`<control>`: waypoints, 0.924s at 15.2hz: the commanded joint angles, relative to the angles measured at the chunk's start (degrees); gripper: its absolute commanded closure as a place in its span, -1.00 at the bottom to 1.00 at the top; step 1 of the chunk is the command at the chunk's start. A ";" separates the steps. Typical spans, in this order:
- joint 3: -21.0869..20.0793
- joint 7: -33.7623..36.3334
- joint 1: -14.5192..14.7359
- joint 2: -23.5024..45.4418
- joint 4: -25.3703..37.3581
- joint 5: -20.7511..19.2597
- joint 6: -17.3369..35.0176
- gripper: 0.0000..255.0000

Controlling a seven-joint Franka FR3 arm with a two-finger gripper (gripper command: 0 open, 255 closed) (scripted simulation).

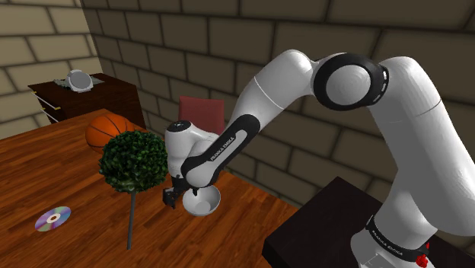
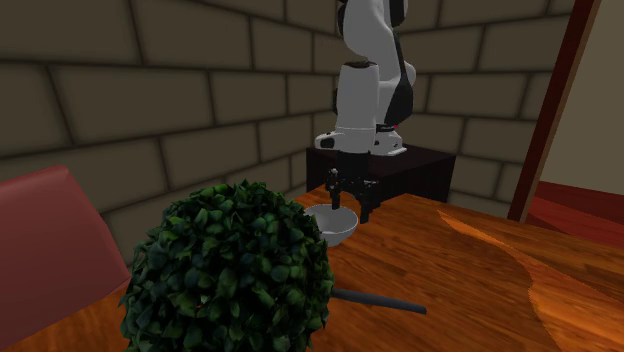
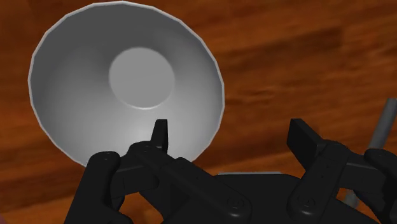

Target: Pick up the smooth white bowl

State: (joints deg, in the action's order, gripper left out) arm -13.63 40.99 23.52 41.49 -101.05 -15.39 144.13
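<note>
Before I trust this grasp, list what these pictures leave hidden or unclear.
Bowl rim nearest the gripper: wrist view, covered by the gripper's body.
Object atop cabinet: shoulder view, too small to name.
Table behind leafy bush: second exterior view, bush hides it.

In your shoulder view, the bowl (image 1: 205, 202) sits on the surface (image 1: 46, 164) just right of the plant (image 1: 133, 161). The tool (image 1: 177, 196) straddles its rim, one finger inside and one outside. The ball (image 1: 106, 129) lies behind the plant, the disc (image 1: 52, 219) to its left, and the chair (image 1: 202, 113) behind the bowl.
</note>
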 commanded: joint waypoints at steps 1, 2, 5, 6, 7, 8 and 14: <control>0.35 0.15 0.28 1.46 0.78 -0.31 0.71 -1.00; 0.51 0.24 0.40 2.08 0.98 -0.46 1.14 -1.00; 0.94 0.47 0.72 3.70 1.53 -0.82 2.21 -1.00; 0.94 0.47 0.72 3.70 1.54 -0.82 2.21 -1.00; 0.94 0.54 0.79 3.70 1.59 -0.82 2.16 1.00; 0.94 0.54 0.80 3.73 1.61 -0.83 2.17 1.00; 0.93 0.54 0.79 3.69 1.59 -0.82 2.15 1.00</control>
State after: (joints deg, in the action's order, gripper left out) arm -12.72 41.53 24.33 45.16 -99.43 -16.21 146.30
